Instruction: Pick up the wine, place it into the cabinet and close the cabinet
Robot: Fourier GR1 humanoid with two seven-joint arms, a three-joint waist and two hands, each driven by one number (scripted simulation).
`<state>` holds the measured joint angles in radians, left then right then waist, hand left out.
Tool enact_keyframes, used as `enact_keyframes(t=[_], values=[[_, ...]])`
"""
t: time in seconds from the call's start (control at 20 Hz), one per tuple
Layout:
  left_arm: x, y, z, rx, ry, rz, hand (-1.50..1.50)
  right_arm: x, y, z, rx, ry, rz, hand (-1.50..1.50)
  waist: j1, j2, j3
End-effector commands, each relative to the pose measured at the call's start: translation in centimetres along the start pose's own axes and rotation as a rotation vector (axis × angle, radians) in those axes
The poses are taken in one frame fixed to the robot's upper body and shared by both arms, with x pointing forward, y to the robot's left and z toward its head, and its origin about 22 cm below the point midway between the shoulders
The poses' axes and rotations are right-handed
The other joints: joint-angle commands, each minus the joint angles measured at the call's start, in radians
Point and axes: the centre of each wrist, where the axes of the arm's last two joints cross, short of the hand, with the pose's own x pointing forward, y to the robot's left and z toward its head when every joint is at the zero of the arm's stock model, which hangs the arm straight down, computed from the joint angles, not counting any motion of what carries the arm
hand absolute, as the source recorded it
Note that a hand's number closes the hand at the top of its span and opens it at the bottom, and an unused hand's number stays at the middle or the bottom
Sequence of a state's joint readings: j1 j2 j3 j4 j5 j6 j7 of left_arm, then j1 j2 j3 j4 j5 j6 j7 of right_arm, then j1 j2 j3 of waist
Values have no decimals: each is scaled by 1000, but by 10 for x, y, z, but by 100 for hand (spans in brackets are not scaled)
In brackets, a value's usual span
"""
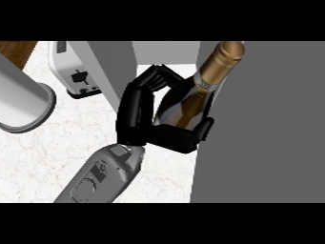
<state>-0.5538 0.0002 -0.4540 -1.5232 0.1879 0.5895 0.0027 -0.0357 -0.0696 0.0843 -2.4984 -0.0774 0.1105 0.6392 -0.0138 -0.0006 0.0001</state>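
A black robot hand [145, 114] on a grey forearm [103, 176] grips a dark glass wine bottle with a gold foil neck [193, 100], fingers [156, 76] curled round one side and thumb [186, 136] hooked round the other. The bottle is held above the white marble counter [38, 157], its neck tilted toward the far edge, hard against a broad grey cabinet panel [270, 124] at the right. A white toaster [77, 74] stands near the counter's far edge, beside a white cabinet upright [112, 66]. A large grey cylinder [14, 95] crosses the left edge. Which arm this is cannot be told from here; it seems the left.
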Motion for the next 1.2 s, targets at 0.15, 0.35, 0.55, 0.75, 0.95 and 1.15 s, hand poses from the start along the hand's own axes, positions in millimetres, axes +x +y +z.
enact_keyframes(t=[0.15,0.35,0.55,0.75,0.95,1.15], values=[[-13,2,-4,54,-3,39,150,26,-11,19,27,-52,-10,-150,2,0,0],[-35,8,3,81,12,56,150,12,4,22,14,-47,-27,-150,2,0,0],[-57,10,9,54,15,-21,150,11,-7,4,9,-80,-43,-150,6,1,0],[-71,17,11,49,22,-96,150,16,10,21,-7,-63,-38,-150,4,0,0],[-75,5,13,76,-14,-128,150,4,4,7,22,-51,-36,-150,4,0,0],[-97,26,9,110,-24,-129,150,5,5,9,5,-62,-38,-150,3,1,0]])
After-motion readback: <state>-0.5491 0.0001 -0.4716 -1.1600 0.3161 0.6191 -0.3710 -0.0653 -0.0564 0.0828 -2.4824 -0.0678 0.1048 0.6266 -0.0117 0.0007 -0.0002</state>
